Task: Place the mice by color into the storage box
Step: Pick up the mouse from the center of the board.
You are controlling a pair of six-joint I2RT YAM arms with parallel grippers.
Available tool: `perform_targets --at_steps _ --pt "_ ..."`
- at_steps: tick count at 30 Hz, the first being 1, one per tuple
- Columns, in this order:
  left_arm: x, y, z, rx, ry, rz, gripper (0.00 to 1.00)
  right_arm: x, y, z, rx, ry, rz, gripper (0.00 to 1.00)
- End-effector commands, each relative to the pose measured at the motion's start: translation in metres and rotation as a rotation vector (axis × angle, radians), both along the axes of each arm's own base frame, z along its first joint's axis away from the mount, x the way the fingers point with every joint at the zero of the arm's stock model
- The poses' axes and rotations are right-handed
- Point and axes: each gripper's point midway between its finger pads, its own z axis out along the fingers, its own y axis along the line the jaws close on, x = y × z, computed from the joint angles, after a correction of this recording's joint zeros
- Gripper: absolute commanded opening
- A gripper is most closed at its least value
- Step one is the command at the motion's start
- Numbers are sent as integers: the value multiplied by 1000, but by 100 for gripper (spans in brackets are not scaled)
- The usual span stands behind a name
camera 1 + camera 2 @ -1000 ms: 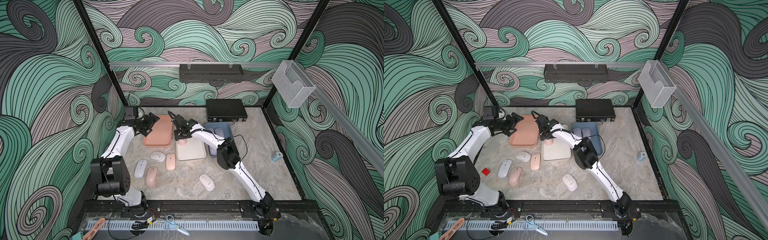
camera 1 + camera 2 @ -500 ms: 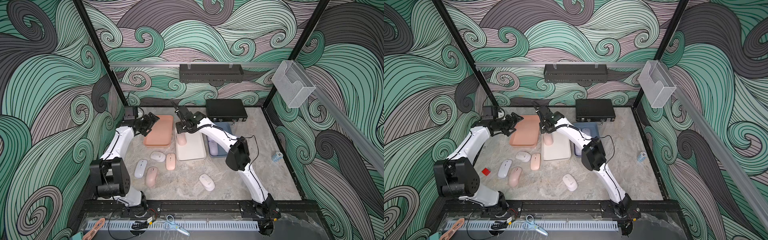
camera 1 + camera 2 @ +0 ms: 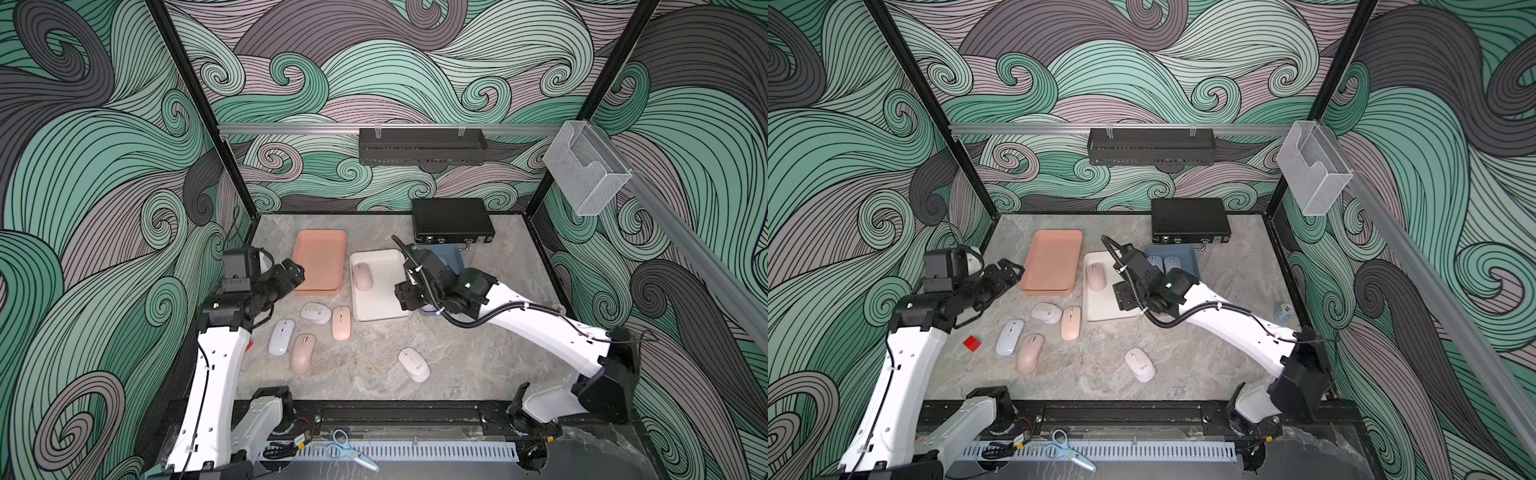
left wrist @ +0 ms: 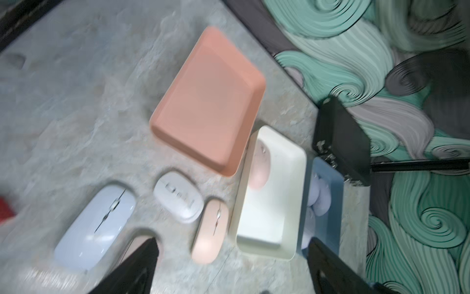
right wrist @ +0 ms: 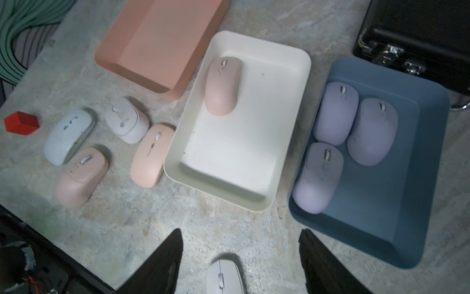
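Three storage box trays stand side by side: pink (image 3: 319,261), cream (image 3: 380,307) and blue (image 5: 381,203). One pink mouse (image 3: 362,277) lies in the cream tray, and three lavender mice (image 5: 335,114) lie in the blue one. Loose on the table are two whitish mice (image 3: 316,312) (image 3: 281,331), two pink mice (image 3: 341,323) (image 3: 303,353) and a third whitish mouse (image 3: 413,364) on its own. My left gripper (image 3: 293,270) hovers open and empty by the pink tray's near left corner. My right gripper (image 3: 404,296) hangs open and empty over the cream tray's near right part.
A black case (image 3: 452,220) sits at the back right behind the blue tray. A small red cube (image 3: 972,343) lies near the left arm. Scissors (image 3: 349,449) rest on the front rail. A clear holder (image 3: 586,166) juts from the right wall.
My right gripper has drawn back from above the pink mouse in the cream tray toward the tray's near right, and its jaws stand wider. The left gripper has moved toward the front and up.
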Motion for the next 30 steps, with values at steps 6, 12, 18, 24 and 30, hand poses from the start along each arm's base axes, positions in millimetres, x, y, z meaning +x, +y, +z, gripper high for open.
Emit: perform_targets --at_steps 6,12,18,24,30 --pt "-75 -2 -93 145 482 28 90 -22 -55 15 139 -119 -14 94" --pt "-90 -4 -129 227 645 75 93 -29 -76 6 179 -150 -35 96" --pt "-79 -11 -155 248 619 37 97 -31 -85 -2 166 -145 -24 99" --pt "-59 -23 -174 225 589 -23 98 -32 -83 -8 190 -119 -14 100" --pt "-58 -22 -186 262 656 -35 95 -31 -85 -7 188 -120 -19 100"
